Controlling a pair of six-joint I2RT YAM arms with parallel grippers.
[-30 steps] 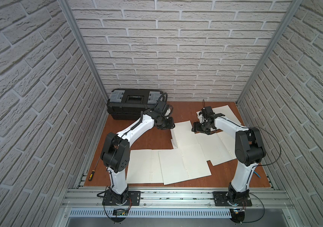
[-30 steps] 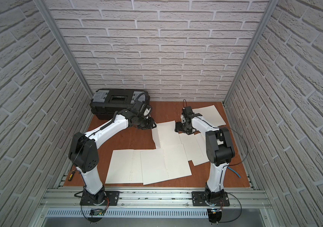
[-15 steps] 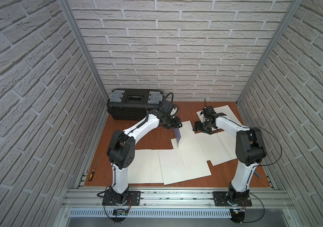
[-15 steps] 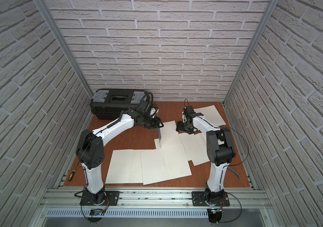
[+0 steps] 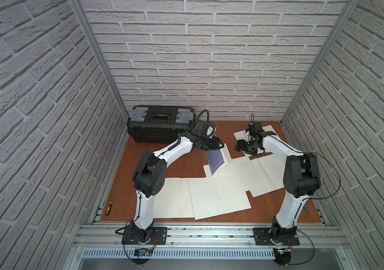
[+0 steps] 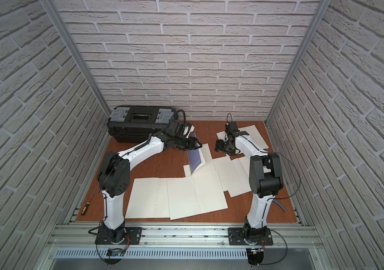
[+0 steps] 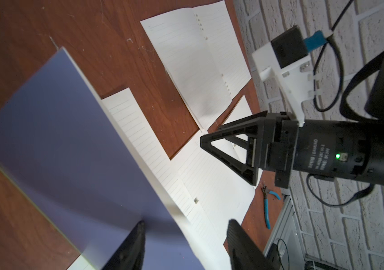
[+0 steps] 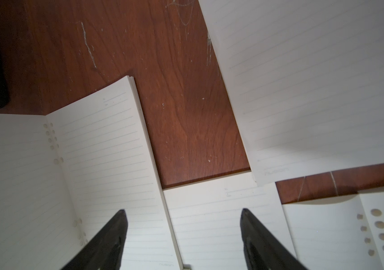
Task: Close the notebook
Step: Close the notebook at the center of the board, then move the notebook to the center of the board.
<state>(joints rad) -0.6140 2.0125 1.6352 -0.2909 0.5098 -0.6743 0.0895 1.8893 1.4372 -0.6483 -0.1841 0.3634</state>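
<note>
**Left tool**: two black tapered fingers stand apart. The thin edge of the cover runs through the gap, and neither finger presses on it. The cover is matte violet-blue card, rectangular, and blurred near the fingers.

**Notebook**: it lies at the back middle of the counter, between the two arms. Its cover is raised at a steep tilt over cream ruled pages.

**Right tool**: its black pointed fingers are spread wide with nothing between them. It hangs over ruled paper punched with round holes.

**Counter:** red-brown wood grain with fine pale scratches.

**Ruled sheets**: more of them lie flat and overlapping nearer the front.

**Toolbox**: ribbed black plastic with grey latches, in the back left corner.

**Screwdriver**: slim shaft, yellow-and-black handle, at the left edge.

**Walls:** white rough brick.
</note>
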